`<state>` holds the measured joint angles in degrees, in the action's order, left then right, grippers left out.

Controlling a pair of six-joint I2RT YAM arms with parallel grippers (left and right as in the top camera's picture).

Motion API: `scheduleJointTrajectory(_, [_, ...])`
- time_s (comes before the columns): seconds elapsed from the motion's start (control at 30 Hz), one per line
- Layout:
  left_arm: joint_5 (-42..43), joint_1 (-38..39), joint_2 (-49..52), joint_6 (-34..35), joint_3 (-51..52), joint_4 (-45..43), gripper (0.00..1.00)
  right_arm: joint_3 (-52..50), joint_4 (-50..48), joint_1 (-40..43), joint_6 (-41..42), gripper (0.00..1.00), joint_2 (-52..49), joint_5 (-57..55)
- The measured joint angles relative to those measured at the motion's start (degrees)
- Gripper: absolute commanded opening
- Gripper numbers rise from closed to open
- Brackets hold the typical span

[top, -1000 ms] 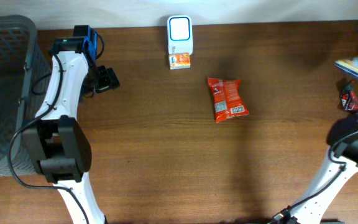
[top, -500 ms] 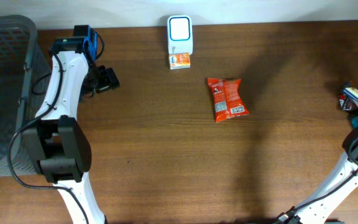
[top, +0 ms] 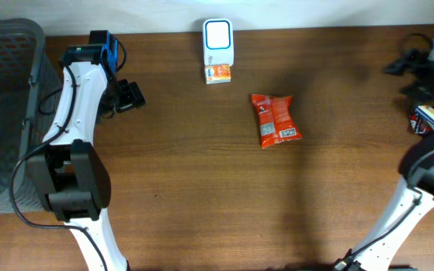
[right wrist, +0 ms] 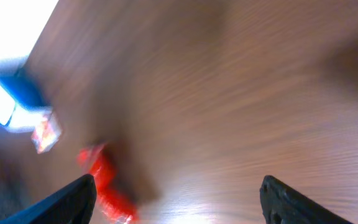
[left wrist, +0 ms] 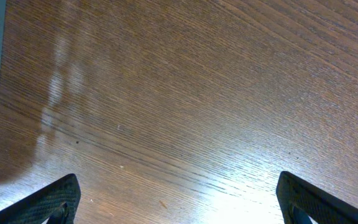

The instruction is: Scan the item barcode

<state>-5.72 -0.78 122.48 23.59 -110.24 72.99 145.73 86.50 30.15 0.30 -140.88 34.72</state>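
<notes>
My right pincer [right wrist: 178, 200] stands spread wide with nothing between its fingers, over the far right corner of the desk [top: 202, 196]. My left pincer [left wrist: 179, 202] gapes wide too, empty, above bare wood near the grey basket [top: 6, 113]. The red snack packet [top: 276, 120] lies flat mid-desk, well apart from both, near the white device [top: 218, 41] and a small orange box [top: 218, 74]
</notes>
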Motion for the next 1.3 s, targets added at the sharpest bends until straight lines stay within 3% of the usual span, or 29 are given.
scheduleJointTrajectory(0.17, [0.0,0.0,0.0,0.0,0.0,0.0,0.99,-1.1,7.9,-12.1,-11.1,0.91,0.0,-0.3])
scheduleJointTrajectory(0.33, [0.0,0.0,0.0,0.0,0.0,0.0,0.99,-6.6,7.0,-23.5,-14.7,0.93,0.0,-6.5])
scheduleJointTrajectory(0.53, [0.0,0.0,0.0,0.0,0.0,0.0,0.99,-16.3,-0.9,-32.1,-15.6,0.56,-0.1,-10.5])
scheduleJointTrajectory(0.7, [0.0,0.0,0.0,0.0,0.0,0.0,0.99,-20.3,-4.3,-34.1,-15.0,0.43,-0.1,-11.6])
scheduleJointTrajectory(0.73, [0.0,0.0,0.0,0.0,0.0,0.0,0.99,-20.6,-4.5,-34.2,-15.0,0.36,-0.1,-11.7])
scheduleJointTrajectory(0.8, [0.0,0.0,0.0,0.0,0.0,0.0,0.99,-21.1,-4.8,-34.3,-14.8,0.04,-0.1,-11.9])
scheduleJointTrajectory(1.1, [0.0,0.0,0.0,0.0,0.0,0.0,0.99,-19.0,-3.8,-34.5,-10.2,0.04,-0.1,-13.7])
scheduleJointTrajectory(1.3, [0.0,0.0,0.0,0.0,0.1,0.0,0.99,-8.4,0.7,-39.0,1.8,0.04,-0.1,-39.3])
